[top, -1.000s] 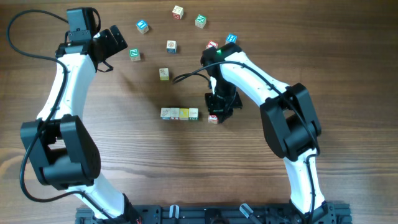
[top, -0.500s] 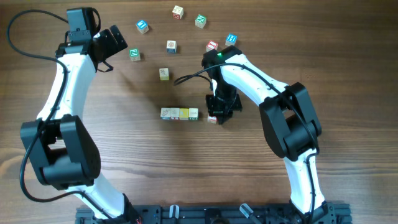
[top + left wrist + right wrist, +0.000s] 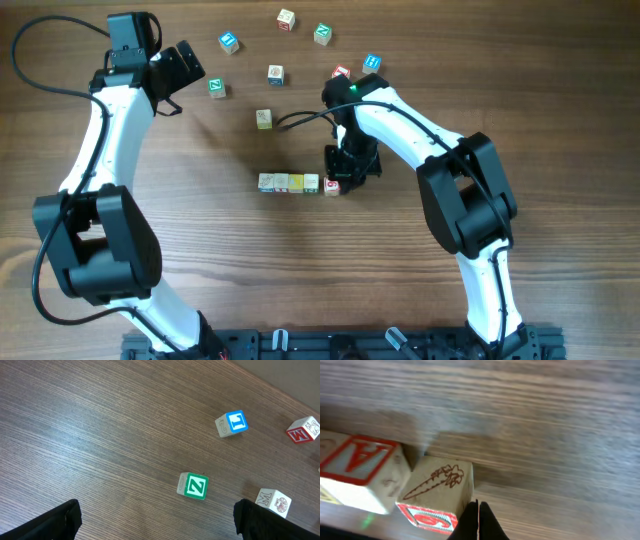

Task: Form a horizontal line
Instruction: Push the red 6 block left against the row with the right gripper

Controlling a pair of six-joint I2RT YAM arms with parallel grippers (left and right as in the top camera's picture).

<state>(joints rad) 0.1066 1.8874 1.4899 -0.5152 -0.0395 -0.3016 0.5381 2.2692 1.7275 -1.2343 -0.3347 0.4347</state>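
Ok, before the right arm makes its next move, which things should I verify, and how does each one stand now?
1. The right jaws are shut for pushing: ok.
2. The fingertips appear to rest against the carrot cube: ok.
3. Carrot cube flush with the A cube: cannot tell, a dark gap shows at one corner.
4. The row of four cubes is straight, edge to edge: ok.
5. The left jaws are open and far from the row: ok.
6. The nearest loose cube lies apart from the row: ok.
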